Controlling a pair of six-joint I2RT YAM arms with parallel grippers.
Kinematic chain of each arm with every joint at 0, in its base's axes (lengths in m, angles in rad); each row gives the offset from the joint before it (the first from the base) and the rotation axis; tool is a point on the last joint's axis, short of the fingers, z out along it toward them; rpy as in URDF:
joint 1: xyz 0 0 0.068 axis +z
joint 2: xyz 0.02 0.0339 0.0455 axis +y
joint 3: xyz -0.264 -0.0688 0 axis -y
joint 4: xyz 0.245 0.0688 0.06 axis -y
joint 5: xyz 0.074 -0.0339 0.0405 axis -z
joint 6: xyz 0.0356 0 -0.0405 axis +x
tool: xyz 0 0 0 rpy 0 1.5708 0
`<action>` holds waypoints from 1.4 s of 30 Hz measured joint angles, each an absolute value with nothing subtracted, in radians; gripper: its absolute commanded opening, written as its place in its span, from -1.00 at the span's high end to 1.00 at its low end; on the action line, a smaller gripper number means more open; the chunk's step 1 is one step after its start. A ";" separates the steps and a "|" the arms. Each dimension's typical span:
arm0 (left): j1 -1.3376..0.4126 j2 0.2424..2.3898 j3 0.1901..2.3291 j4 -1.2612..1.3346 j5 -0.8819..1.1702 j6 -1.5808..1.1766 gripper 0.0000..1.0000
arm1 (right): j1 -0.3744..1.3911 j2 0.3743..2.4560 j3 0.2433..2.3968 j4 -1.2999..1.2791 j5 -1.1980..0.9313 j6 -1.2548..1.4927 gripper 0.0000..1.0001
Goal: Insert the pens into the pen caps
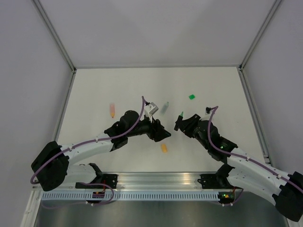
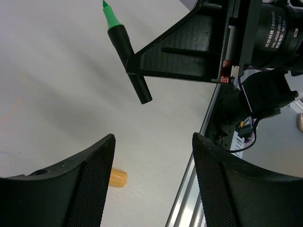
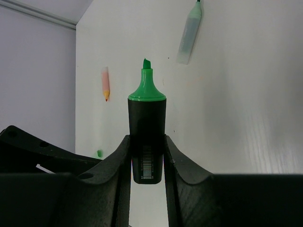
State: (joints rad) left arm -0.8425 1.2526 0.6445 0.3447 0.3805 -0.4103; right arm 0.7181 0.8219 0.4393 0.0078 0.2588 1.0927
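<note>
Pens wait on my two grippers: right gripper [image 3: 147,144] clenches the black pen [image 3: 147,113], green tip outward, seemingly so a cap can slide on. Left gripper [image 2: 154,142] gapes empty near the orange cap [image 2: 117,178]. Three pens counted, the pink-orange pen [image 1: 112,109] and pale green pen [image 1: 165,107] lying loose. Two caps, the green cap [image 1: 191,97] well apart.

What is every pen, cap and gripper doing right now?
black pen: uncapped, clamped in the right gripper.
right gripper: shut on the black pen.
left gripper: open, empty.
orange cap: lying loose on the table.
green cap: loose on the table.
pink-orange pen: lying flat, untouched.
pale green pen: lying flat, untouched.
</note>
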 measured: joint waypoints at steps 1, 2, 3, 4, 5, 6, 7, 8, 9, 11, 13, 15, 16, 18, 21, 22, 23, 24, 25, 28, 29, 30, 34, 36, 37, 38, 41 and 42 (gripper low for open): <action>-0.847 1.253 0.645 0.346 0.373 -0.410 -0.42 | 0.732 0.832 0.440 0.014 0.272 1.098 1.00; -0.852 1.253 0.646 0.345 0.367 -0.409 -0.41 | 0.748 0.844 0.440 0.020 0.288 1.104 1.00; -0.857 1.253 0.649 0.343 0.358 -0.408 -0.41 | 0.764 0.854 0.442 0.030 0.300 1.108 1.00; -0.863 1.255 0.653 0.338 0.347 -0.406 -0.40 | 0.778 0.866 0.445 0.037 0.315 1.113 1.00; -0.867 1.259 0.659 0.334 0.341 -0.403 -0.40 | 0.792 0.876 0.450 0.043 0.326 1.116 1.00; -0.870 1.264 0.665 0.332 0.337 -0.403 -0.40 | 0.805 0.885 0.455 0.046 0.342 1.121 1.00; -0.872 1.269 0.670 0.332 0.332 -0.402 -0.40 | 0.818 0.892 0.461 0.052 0.353 1.125 1.00; -0.873 1.276 0.675 0.331 0.327 -0.402 -0.39 | 0.830 0.897 0.464 0.056 0.363 1.128 1.00; -0.873 1.282 0.678 0.331 0.322 -0.402 -0.38 | 0.842 0.900 0.467 0.061 0.374 1.132 1.00; -0.873 1.288 0.680 0.326 0.310 -0.402 -0.36 | 0.861 0.901 0.471 0.070 0.392 1.139 1.00; -0.873 1.291 0.682 0.320 0.303 -0.402 -0.34 | 0.877 0.901 0.472 0.076 0.408 1.146 0.99; -0.874 1.293 0.682 0.314 0.291 -0.402 -0.32 | 0.891 0.901 0.472 0.078 0.424 1.151 1.00; -0.875 1.294 0.682 0.313 0.288 -0.402 -0.31 | 0.899 0.901 0.472 0.078 0.429 1.154 1.00; -0.875 1.297 0.682 0.308 0.285 -0.402 -0.29 | 0.914 0.902 0.472 0.080 0.440 1.159 1.00; -0.877 1.300 0.682 0.303 0.279 -0.402 -0.25 | 0.934 0.907 0.472 0.091 0.455 1.168 1.00; -0.877 1.300 0.682 0.301 0.277 -0.402 -0.23 | 0.941 0.911 0.473 0.096 0.460 1.172 1.00; -0.877 1.300 0.683 0.300 0.272 -0.402 -0.22 | 0.948 0.915 0.473 0.099 0.466 1.176 1.00; -0.877 1.301 0.684 0.299 0.268 -0.402 -0.19 | 0.955 0.920 0.474 0.102 0.472 1.179 0.99; -0.877 1.301 0.686 0.299 0.263 -0.402 -0.17 | 0.961 0.926 0.474 0.106 0.476 1.182 0.99; -0.877 1.304 0.690 0.300 0.258 -0.402 -0.08 | 0.981 0.946 0.480 0.111 0.495 1.191 0.99; -0.878 1.304 0.690 0.298 0.255 -0.402 -0.02 | 0.991 0.954 0.484 0.112 0.505 1.195 0.99; -0.878 1.305 0.690 0.294 0.252 -0.402 0.09 | 0.998 0.963 0.490 0.113 0.515 1.200 1.00; -0.878 1.307 0.690 0.289 0.239 -0.404 0.44 | 1.019 0.989 0.508 0.121 0.548 1.213 1.00; -0.880 1.309 0.693 0.281 0.233 -0.403 0.79 | 1.026 0.998 0.509 0.125 0.561 1.217 0.98; -0.879 1.312 0.694 0.276 0.227 -0.404 0.91 | 1.027 0.999 0.509 0.126 0.566 1.216 0.84; -0.876 1.315 0.695 0.274 0.231 -0.404 0.95 | 1.028 0.999 0.509 0.126 0.571 1.215 0.70; -0.876 1.316 0.699 0.271 0.233 -0.403 0.95 | 1.031 1.000 0.510 0.132 0.579 1.195 0.05; -0.876 1.315 0.699 0.271 0.238 -0.404 0.95 | 1.031 0.996 0.510 0.134 0.578 1.180 -0.07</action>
State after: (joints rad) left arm -0.8764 1.3151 0.6994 0.2714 0.2382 -0.4038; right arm 1.0309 0.9958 0.5102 0.1341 0.5781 1.1797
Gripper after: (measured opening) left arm 0.103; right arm 0.412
